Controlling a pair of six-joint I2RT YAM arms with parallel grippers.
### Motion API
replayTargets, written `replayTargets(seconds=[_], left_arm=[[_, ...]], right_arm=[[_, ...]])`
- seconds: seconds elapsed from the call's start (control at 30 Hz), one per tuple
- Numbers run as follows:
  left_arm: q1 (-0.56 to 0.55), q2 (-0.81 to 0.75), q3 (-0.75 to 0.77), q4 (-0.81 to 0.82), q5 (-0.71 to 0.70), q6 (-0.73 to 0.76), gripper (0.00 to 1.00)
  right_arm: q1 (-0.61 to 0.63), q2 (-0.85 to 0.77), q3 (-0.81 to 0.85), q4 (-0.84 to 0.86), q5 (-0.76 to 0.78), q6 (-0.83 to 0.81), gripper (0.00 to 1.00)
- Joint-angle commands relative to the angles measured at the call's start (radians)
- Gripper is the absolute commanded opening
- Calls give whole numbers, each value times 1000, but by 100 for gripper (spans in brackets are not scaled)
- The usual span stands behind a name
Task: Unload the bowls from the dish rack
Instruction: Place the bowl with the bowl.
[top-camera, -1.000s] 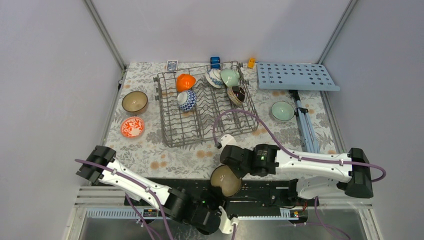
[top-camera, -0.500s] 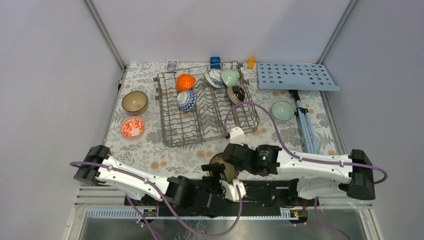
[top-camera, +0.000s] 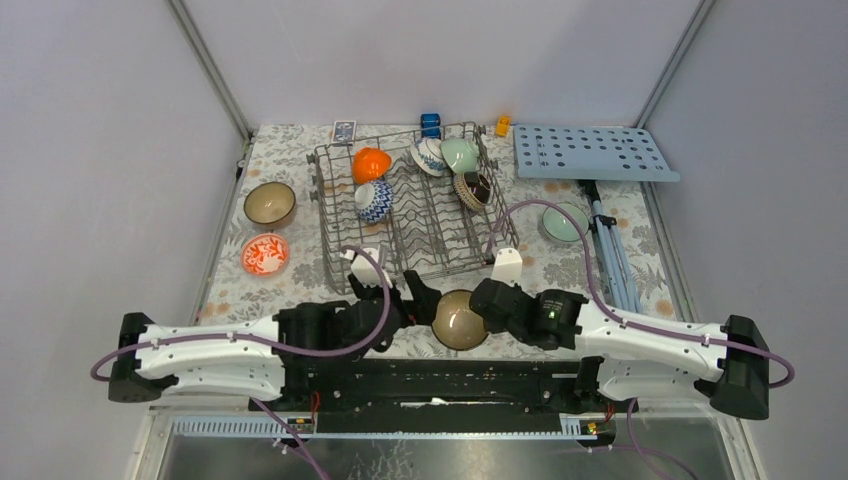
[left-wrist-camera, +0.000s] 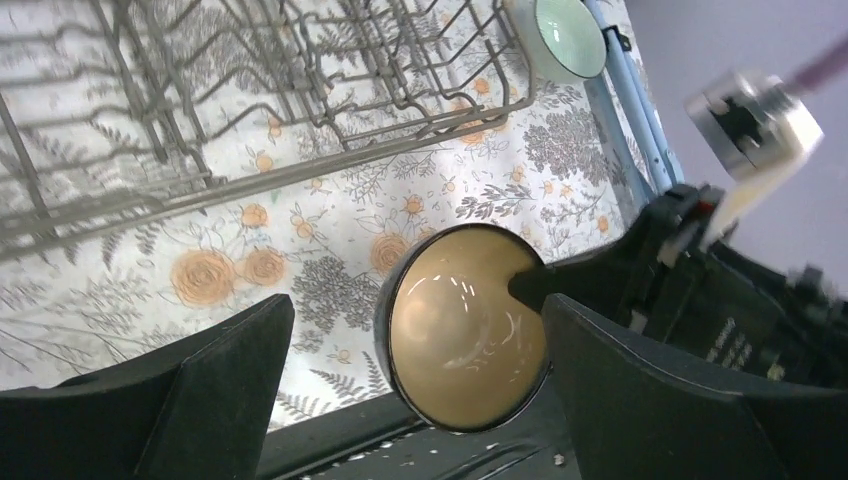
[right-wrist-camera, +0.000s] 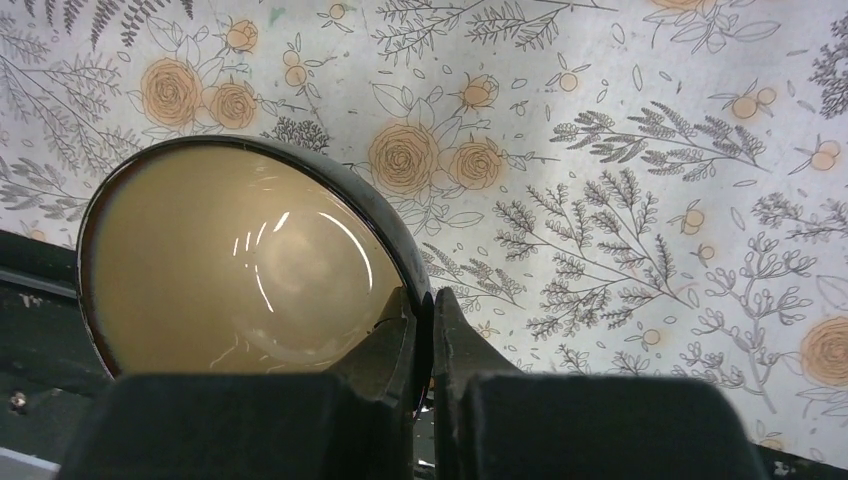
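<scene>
The grey wire dish rack stands at the table's middle back and holds an orange bowl, two blue-and-white bowls, a pale green bowl and a dark patterned bowl. My right gripper is shut on the rim of a dark brown bowl with a tan inside, held at the table's front edge; the pinch shows in the right wrist view on the bowl. My left gripper is open just left of that bowl, which lies between its fingers in the left wrist view.
A brown bowl and a red-and-white bowl sit left of the rack. A pale green bowl sits to its right, beside a folded blue stand. A light-blue board with holes lies at the back right.
My left arm has swung from the near edge up to the held bowl, its gripper open. My right gripper has carried the brown bowl slightly back toward the rack.
</scene>
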Motion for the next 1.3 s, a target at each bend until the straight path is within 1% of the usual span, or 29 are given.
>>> replayTargets(seconds=[0.0,0.13,0.27,0.37,0.47,0.5,0.67,0.73,0.97,1.1,1.17,1.27], left_arm=[[74,78,38,-104,144,-330,99],[123,165,65,-152,257,-335,99],[174,161,29,-134,331,-346,99],[195,139,7,-123,351,-342,92],[205,134,6,-121,364,-332,81],[207,138,8,-122,367,-327,79],[207,191,41,-158,388,-321,77],[207,216,57,-181,393,-318,74],[207,246,74,-199,398,-309,54],[207,246,75,-201,395,-305,41],[209,248,75,-202,395,-304,38],[209,250,77,-201,396,-302,36]], right_arm=[[3,-50,-5,101,18,117,0],[3,-34,-3,133,-17,151,0],[3,-14,10,140,-36,189,0],[3,-10,8,155,-45,209,0],[3,4,17,159,-51,212,0],[3,15,23,153,-51,211,0],[12,56,62,118,-41,209,0],[14,62,72,109,-36,209,0],[18,68,91,101,-27,202,0],[19,70,91,104,-29,202,0],[19,70,91,105,-28,202,0],[19,73,91,106,-29,200,0]])
